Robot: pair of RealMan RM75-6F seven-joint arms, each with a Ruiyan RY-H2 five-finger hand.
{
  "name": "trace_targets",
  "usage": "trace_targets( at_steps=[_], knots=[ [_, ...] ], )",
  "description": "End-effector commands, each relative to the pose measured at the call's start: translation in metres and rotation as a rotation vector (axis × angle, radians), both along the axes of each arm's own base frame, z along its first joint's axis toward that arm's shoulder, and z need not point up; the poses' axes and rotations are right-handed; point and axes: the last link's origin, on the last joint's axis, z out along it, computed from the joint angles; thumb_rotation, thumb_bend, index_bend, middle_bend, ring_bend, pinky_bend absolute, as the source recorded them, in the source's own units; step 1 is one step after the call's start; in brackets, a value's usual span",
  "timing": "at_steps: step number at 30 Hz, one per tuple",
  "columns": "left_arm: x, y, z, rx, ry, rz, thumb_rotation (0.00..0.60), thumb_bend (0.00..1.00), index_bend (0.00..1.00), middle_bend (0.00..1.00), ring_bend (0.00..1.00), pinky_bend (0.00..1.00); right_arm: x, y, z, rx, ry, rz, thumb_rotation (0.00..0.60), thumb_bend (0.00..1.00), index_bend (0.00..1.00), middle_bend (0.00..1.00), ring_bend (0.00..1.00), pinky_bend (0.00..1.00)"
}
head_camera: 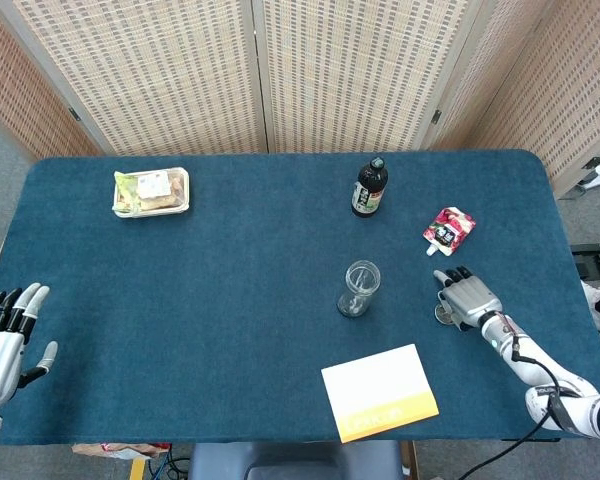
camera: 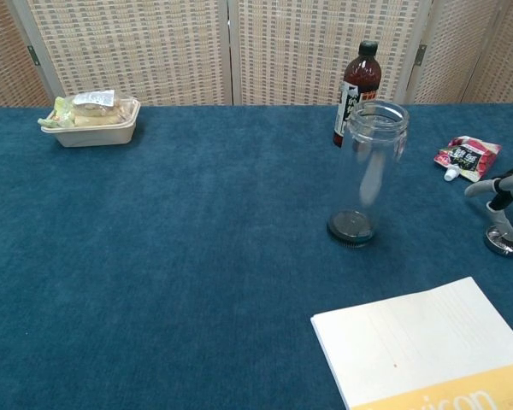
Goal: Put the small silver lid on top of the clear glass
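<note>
The clear glass [head_camera: 359, 288] [camera: 372, 171] stands upright and uncovered near the middle of the blue table. The small silver lid [head_camera: 443, 314] [camera: 506, 243] lies flat on the cloth to the glass's right. My right hand [head_camera: 467, 297] [camera: 506, 192] hovers over the lid. One finger reaches down onto the lid and the thumb is down at the lid too, while another finger sticks out to the side, clear of it. The chest view cuts most of this hand off at its right edge. My left hand [head_camera: 5, 335] hovers at the table's left edge with its fingers spread, holding nothing.
A dark bottle [head_camera: 369, 187] [camera: 356, 81] stands behind the glass. A red pouch [head_camera: 449, 229] [camera: 468, 157] lies just beyond my right hand. A white and yellow booklet [head_camera: 379, 392] [camera: 419, 350] sits at the front edge. A food tray [head_camera: 151, 191] [camera: 91, 118] is at the back left.
</note>
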Motion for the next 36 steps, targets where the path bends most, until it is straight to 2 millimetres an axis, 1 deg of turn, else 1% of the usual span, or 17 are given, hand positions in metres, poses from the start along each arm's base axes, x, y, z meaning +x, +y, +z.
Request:
trace_targets(
  at_steps=[1,6,11,15,21,30,34,36],
  knots=[
    [0.0,0.0,0.0,-0.001,0.0,-0.001,0.6,0.36,0.0,0.05,0.0,0.01,0.002,-0.001,0.0,-0.003,-0.003,0.008,0.6,0.53,0.54,0.02,0.0,0.0],
    [0.0,0.0,0.0,0.001,-0.002,0.0,0.6,0.36,0.0,0.05,0.0,0.01,0.004,0.0,0.001,-0.005,-0.003,0.022,0.6,0.57,0.61,0.04,0.0,0.0],
    [0.001,0.0,0.0,0.001,-0.005,-0.005,0.6,0.36,0.0,0.05,0.0,0.01,0.006,0.002,0.003,-0.01,-0.001,0.029,0.6,0.6,0.62,0.04,0.0,0.0],
    [0.001,-0.001,-0.001,-0.001,-0.005,-0.01,0.6,0.36,0.0,0.05,0.0,0.01,0.013,0.003,0.01,-0.028,-0.017,0.043,0.6,0.6,0.62,0.04,0.0,0.0],
    [0.002,-0.001,-0.002,-0.003,0.0,-0.015,0.6,0.36,0.0,0.05,0.0,0.01,0.034,0.007,0.032,-0.078,-0.053,0.091,0.6,0.6,0.62,0.04,0.0,0.0],
    [0.003,0.0,-0.006,-0.007,0.014,-0.016,0.6,0.36,0.0,0.05,0.0,0.01,0.08,0.02,0.073,-0.144,-0.102,0.162,0.6,0.6,0.62,0.04,0.0,0.0],
    [0.003,0.001,-0.007,-0.009,0.018,-0.014,0.6,0.36,0.0,0.05,0.0,0.01,0.101,0.022,0.086,-0.166,-0.124,0.181,0.6,0.6,0.62,0.04,0.0,0.0],
    [0.003,0.002,-0.008,-0.01,0.019,-0.012,0.6,0.36,0.0,0.05,0.0,0.01,0.105,0.022,0.088,-0.168,-0.129,0.183,0.6,0.6,0.62,0.04,0.0,0.0]
  ],
)
